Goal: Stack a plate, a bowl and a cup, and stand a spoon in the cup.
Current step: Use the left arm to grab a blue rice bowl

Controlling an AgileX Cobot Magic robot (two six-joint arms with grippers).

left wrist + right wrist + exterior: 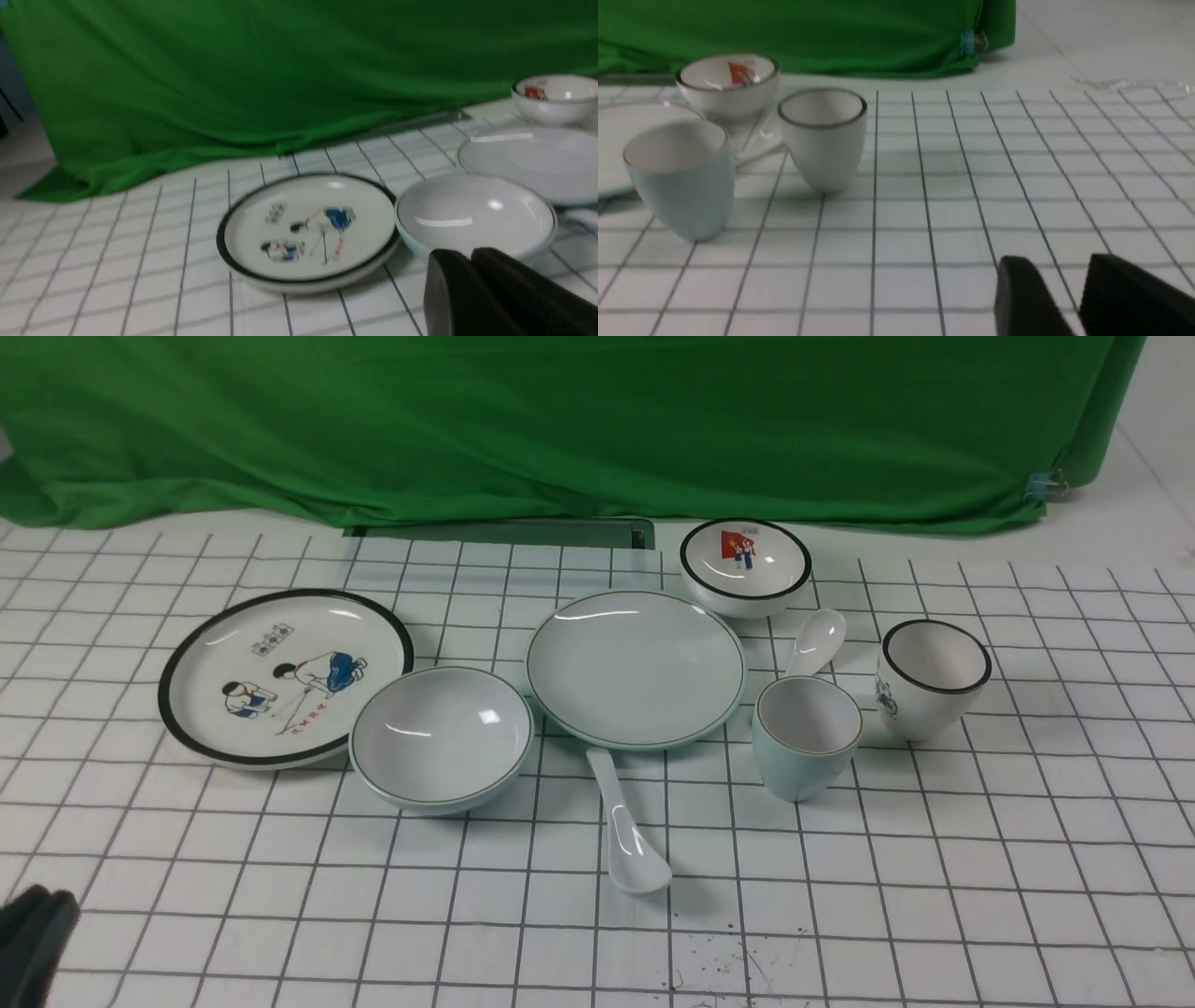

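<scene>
The plain plate point(635, 667) lies mid-table, with the plain bowl point(441, 737) to its left and the pale green cup point(807, 735) upright to its right. A plain spoon point(627, 826) lies in front of the plate, bowl end nearest me. My left gripper point(37, 933) is at the front left edge. In the left wrist view the left gripper point(469, 255) is shut and empty, short of the bowl point(474, 219). My right gripper point(1057, 263) is out of the front view. Its fingers stand slightly apart and empty, right of the cup point(682, 175).
A black-rimmed cartoon plate point(285, 677) lies at the left. A black-rimmed bowl with a red picture point(744, 565) stands behind the plate. A white black-rimmed cup point(932, 677) stands at the right. A second spoon point(817, 639) lies behind the green cup. A green cloth point(560, 420) hangs behind.
</scene>
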